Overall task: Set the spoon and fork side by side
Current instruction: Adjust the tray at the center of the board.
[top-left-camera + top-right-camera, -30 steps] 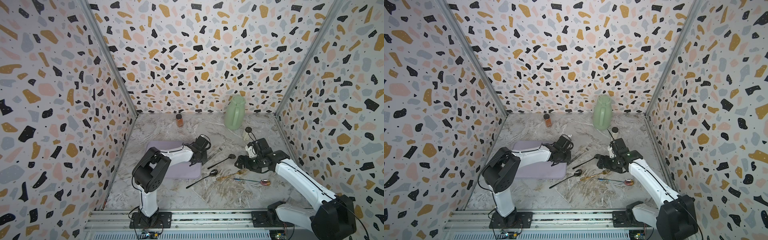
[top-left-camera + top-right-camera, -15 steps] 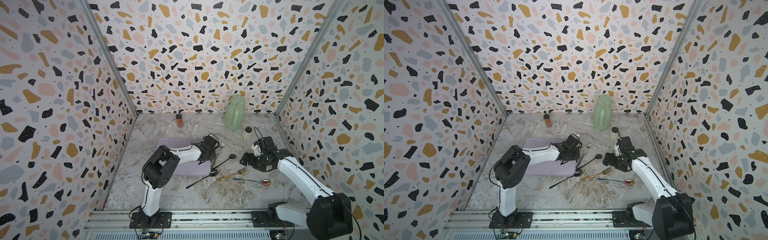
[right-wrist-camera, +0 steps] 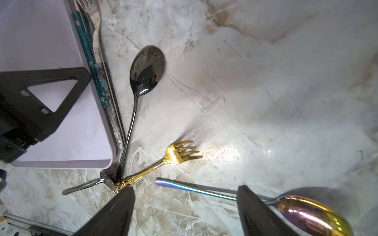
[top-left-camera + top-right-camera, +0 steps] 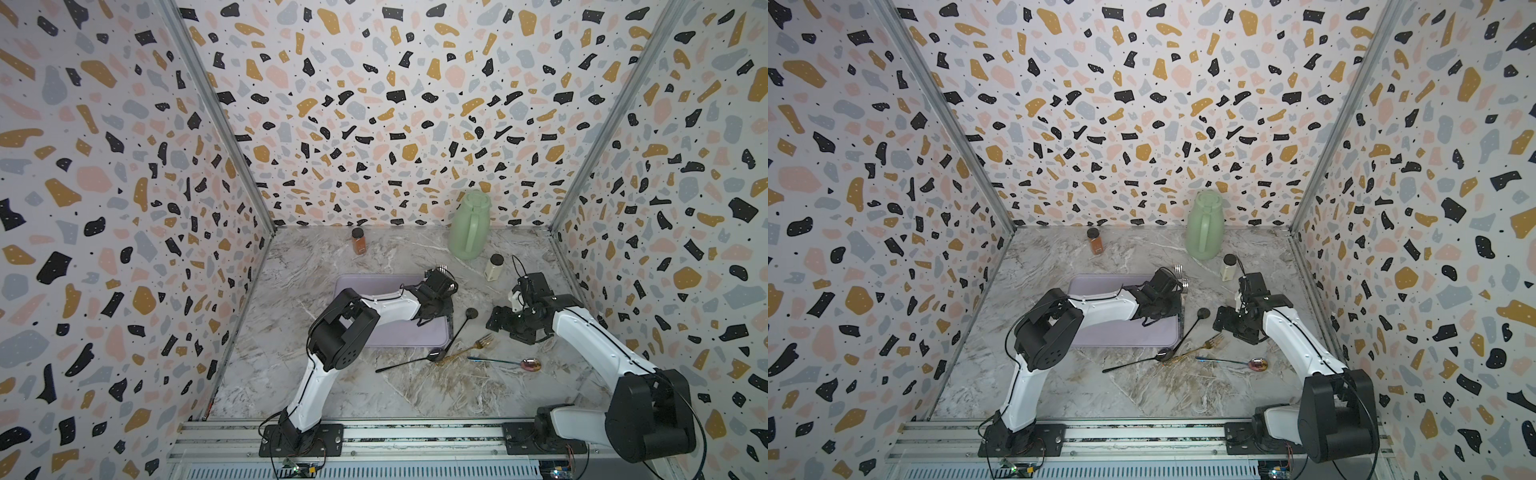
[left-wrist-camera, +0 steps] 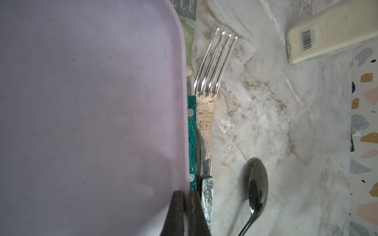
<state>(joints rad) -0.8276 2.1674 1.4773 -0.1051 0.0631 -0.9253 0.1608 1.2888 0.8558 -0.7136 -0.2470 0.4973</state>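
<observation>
A silver fork [image 5: 206, 98] with a marbled handle lies along the right edge of the lilac tray [image 5: 81, 102], beside a teal-handled utensil [image 5: 192, 132]. My left gripper [image 5: 185, 202] is shut on the tray's edge, its tips right next to the fork's handle. A black spoon [image 3: 147, 65] lies just right of them, slanted. Nearer the front lie a gold fork [image 3: 176, 155], a second dark spoon [image 4: 407, 363] and an iridescent spoon [image 3: 306, 214]. My right gripper [image 3: 185, 194] hangs open above the iridescent spoon's handle, holding nothing.
A green jug [image 4: 469, 226] stands at the back wall, an orange spice jar [image 4: 358, 241] to its left, and a small white bottle [image 4: 493, 268] behind my right arm. The handle ends of the gold fork and one dark spoon meet at the other dark spoon's bowl, off the tray's front right corner.
My left gripper has moved right together with the tray, and the silver fork now lies along the tray's right edge. My right wrist has drifted slightly right and its jaws have narrowed a little.
</observation>
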